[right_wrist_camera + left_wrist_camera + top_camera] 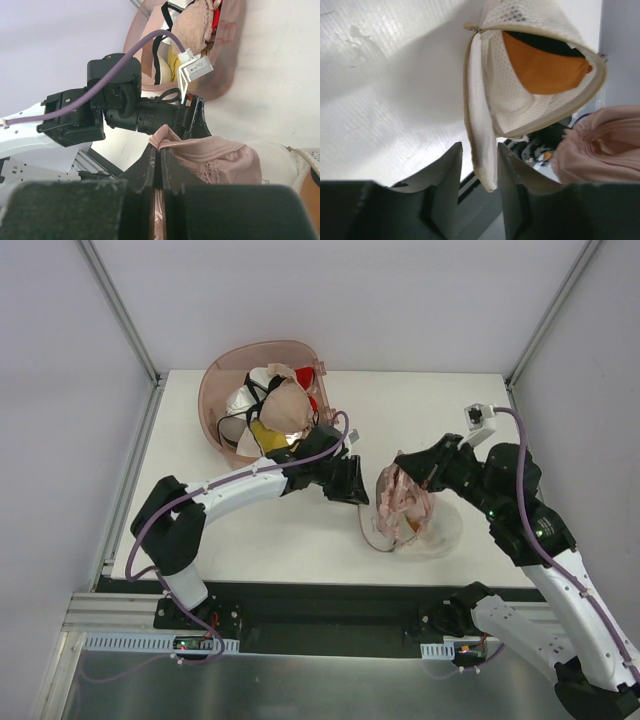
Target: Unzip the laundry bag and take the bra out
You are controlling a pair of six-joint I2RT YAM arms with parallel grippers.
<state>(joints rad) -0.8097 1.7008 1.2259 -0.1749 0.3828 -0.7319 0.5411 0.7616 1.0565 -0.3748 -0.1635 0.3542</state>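
The laundry bag (442, 536) lies open near the table's middle, a white mesh clamshell (520, 107) with an orange pad inside. The pale pink lacy bra (404, 502) rises out of it. My right gripper (402, 478) is shut on the bra's edge (220, 157), with fabric pinched between the fingertips (159, 150). My left gripper (362, 490) is at the bag's left side. Its jaws (479, 152) stand apart around the bag's zip rim (482, 165), with a gap on one side. The bra also shows at the right of the left wrist view (605, 145).
A pink plastic tub (213, 390) at the table's back left holds a beige bra (285, 405), a yellow garment (263, 433) and other clothes. The left arm's wrist (130, 107) sits close in front of my right gripper. The table's front edge (300, 583) lies just below the bag.
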